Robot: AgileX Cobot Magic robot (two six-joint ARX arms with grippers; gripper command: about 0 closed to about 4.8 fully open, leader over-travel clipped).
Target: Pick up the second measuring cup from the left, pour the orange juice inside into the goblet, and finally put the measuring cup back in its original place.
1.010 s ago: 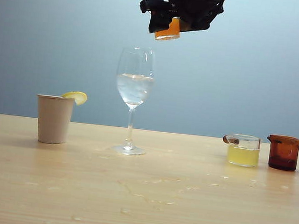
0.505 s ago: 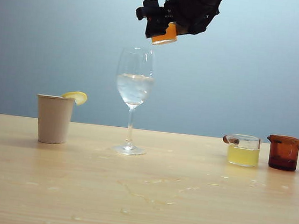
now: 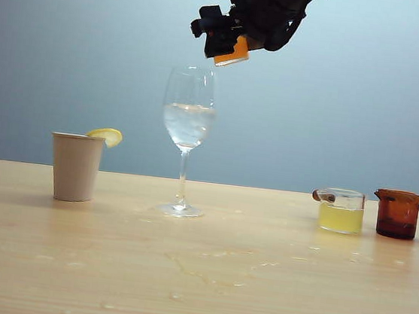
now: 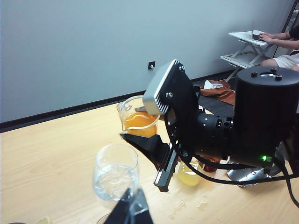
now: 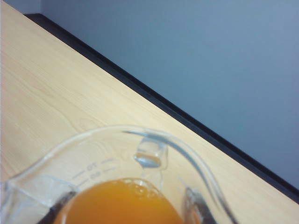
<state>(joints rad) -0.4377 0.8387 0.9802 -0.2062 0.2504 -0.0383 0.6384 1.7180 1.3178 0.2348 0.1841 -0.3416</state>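
The fingers of the right gripper (image 3: 233, 47) are clamped on the measuring cup (image 3: 233, 51), which is held high in the air, above and slightly right of the goblet's rim in the exterior view. In the right wrist view dark finger pads (image 5: 198, 204) are seen pressed against the glass wall of the cup (image 5: 140, 158) on either side. The cup is tilted, its spouted lip lowered toward the goblet, and the orange juice (image 5: 124, 205) is banked up toward that lip; no stream is seen leaving it. From the left wrist view the same cup (image 4: 135, 119) with its juice (image 4: 139, 123) is seen held in the right gripper (image 4: 142, 133), above and beyond the goblet (image 4: 115, 175).

Below the clamped fingers the goblet (image 3: 186, 139) stands upright on the worktop (image 3: 196, 277), partly filled with clear liquid. Well to the left of it a beige paper cup (image 3: 75, 167) with a lemon slice (image 3: 106, 136) on its rim is set. Far right of the fingers, low on the worktop, a clear cup of pale yellow liquid (image 3: 341, 211) and an amber glass cup (image 3: 397, 213) stand side by side. Wet patches are visible on the worktop in front of the goblet.

Of the left gripper (image 4: 133, 210) only dark finger tips at the edge of its own wrist view are shown, near the goblet; those fingers are together.
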